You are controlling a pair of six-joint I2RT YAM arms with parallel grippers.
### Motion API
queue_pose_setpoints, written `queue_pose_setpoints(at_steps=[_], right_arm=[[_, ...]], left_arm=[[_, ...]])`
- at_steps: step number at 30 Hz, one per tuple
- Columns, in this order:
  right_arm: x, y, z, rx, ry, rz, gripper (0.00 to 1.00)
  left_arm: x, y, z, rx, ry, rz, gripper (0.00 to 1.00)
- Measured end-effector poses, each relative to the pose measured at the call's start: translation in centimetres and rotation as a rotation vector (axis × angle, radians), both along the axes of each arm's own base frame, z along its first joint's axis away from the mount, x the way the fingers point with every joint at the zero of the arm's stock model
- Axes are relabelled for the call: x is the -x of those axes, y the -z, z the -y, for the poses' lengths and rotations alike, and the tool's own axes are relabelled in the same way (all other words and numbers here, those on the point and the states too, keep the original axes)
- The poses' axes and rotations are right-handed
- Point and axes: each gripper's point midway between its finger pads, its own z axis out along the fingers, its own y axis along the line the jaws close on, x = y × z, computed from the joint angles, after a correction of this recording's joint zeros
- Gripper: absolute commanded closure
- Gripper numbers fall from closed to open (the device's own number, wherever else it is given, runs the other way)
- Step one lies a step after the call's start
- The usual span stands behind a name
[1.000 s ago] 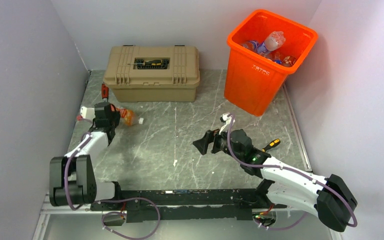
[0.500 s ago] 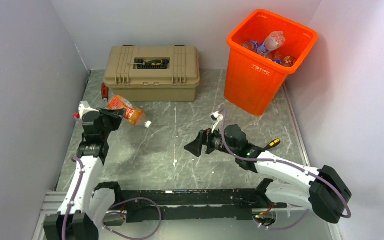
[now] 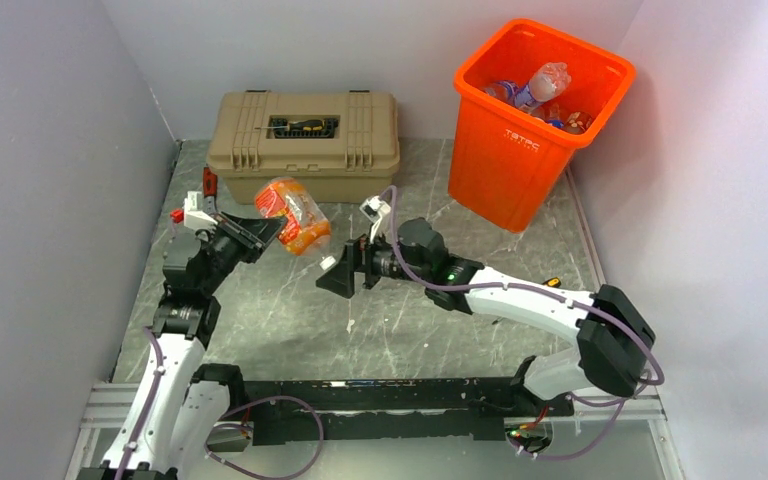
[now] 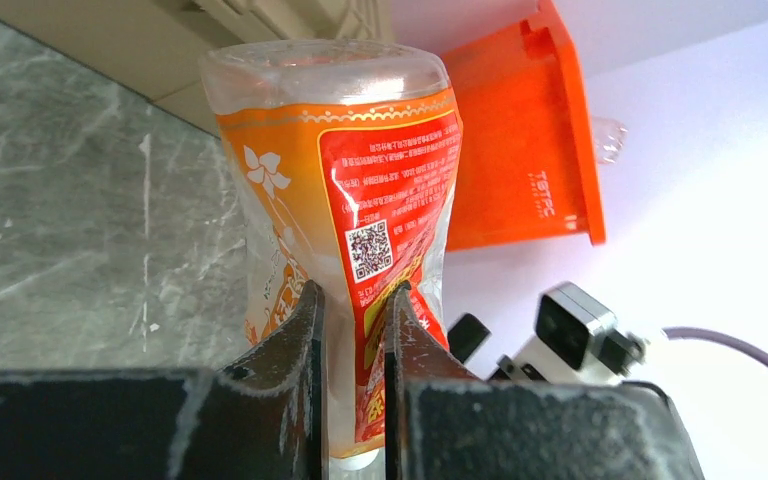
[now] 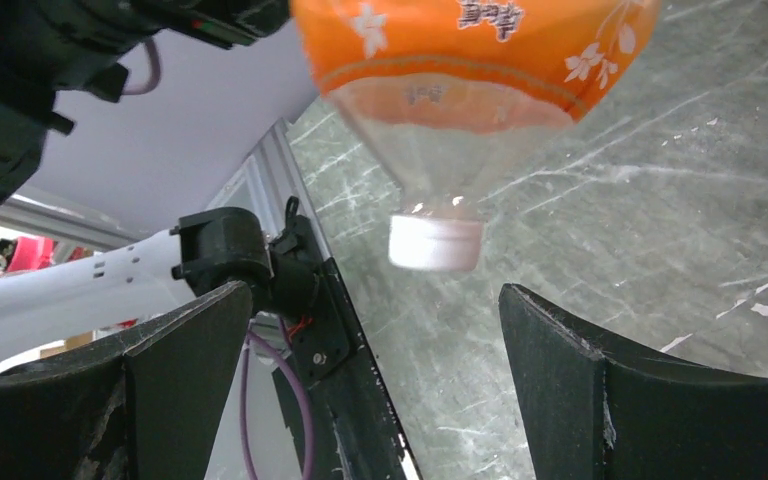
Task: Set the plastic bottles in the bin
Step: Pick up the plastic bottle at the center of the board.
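A crushed plastic bottle (image 3: 296, 214) with an orange and red wrap hangs in the air in front of the toolbox, cap end down. My left gripper (image 3: 266, 229) is shut on its squashed lower part; the left wrist view shows the bottle (image 4: 345, 170) pinched between my left gripper's (image 4: 355, 298) fingers. My right gripper (image 3: 332, 272) is open just right of and below the bottle. In the right wrist view, the white cap (image 5: 436, 243) hangs above my right gripper (image 5: 375, 300). The orange bin (image 3: 508, 165) stands at the back right and holds several bottles (image 3: 540, 84).
A tan latched toolbox (image 3: 305, 150) sits at the back with a screwdriver (image 3: 305, 126) on its lid. A small red object (image 3: 209, 182) lies by the toolbox's left end. A yellow-tipped tool (image 3: 552, 283) lies near the right arm. Walls close in left, back and right.
My left arm lifted the orange bottle off the floor at the left and carried it up and rightward. My right arm swung left toward it, jaws wide.
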Motion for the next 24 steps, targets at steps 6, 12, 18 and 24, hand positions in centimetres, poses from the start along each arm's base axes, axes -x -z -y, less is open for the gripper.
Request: queue_pose_setpoints(at_steps=[6,12,18,24], right_arm=[[-0.5,1.5,-1.5,0.065,0.018,-0.016,0.1],[-1.2,2.4,-1.5,0.095,0.06,-0.027,0.21],[-1.5,2.1,-1.5,0.085,0.08,-0.024,0.49],[-1.1,1.1,-2.3,0.051,0.057,-0.019,0.87]], left_arm=[[1.6,-1.7,0.7,-0.01,0.05,0.078,1.0],[2.4,-2.1,1.5,-0.011,0.096,0.093,1.0],[2.7,-2.2,1.8,-0.007,0.113,0.094,1.0],[2.9,-2.5,1.8,-0.008,0.11,0.105,1.0]])
